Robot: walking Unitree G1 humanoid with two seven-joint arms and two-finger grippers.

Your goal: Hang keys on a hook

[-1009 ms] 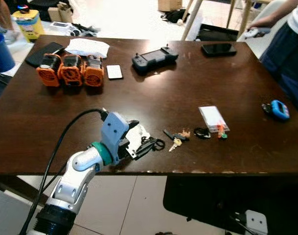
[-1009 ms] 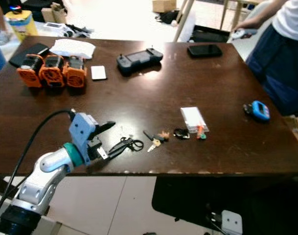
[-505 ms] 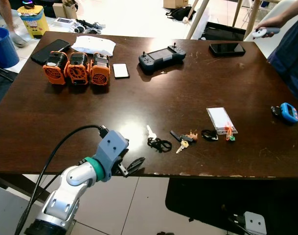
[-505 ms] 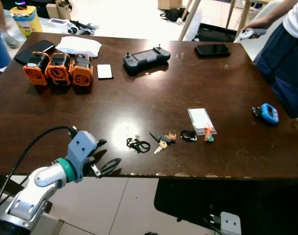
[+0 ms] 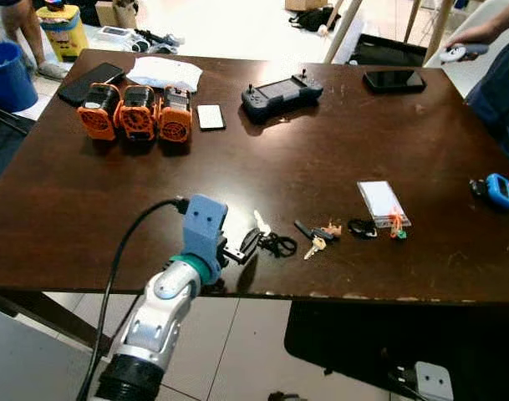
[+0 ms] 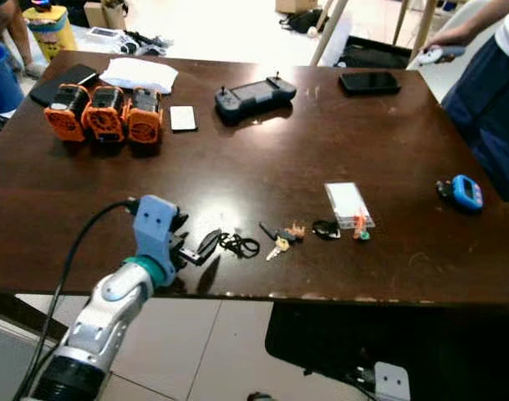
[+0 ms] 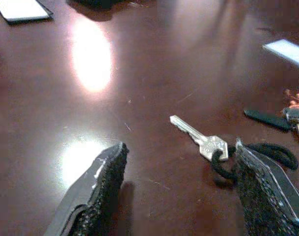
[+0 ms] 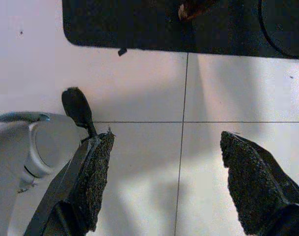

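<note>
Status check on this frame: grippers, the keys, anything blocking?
Left gripper open, low over the dark wooden table, just short of the silver key on a black cord loop. Right gripper open, idle over floor tiles. Second key bunch close beside. No hook seen.

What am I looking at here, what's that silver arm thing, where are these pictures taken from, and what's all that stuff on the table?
This is a humanoid robot at a dark wooden table. Two pictures come from cameras in its head, looking down. The other two come from cameras on its wrists, looking along each gripper's two black fingers.

The silver arm is the robot's left arm. Its left gripper is open at the near edge of the table, just short of a silver key on a black loop. It holds nothing.

Beside that lie a second bunch of keys, a card holder, three orange devices, a handheld game console, a phone and a blue gadget.

The right gripper hangs open above the tiled floor. A person stands at the far right.
</note>
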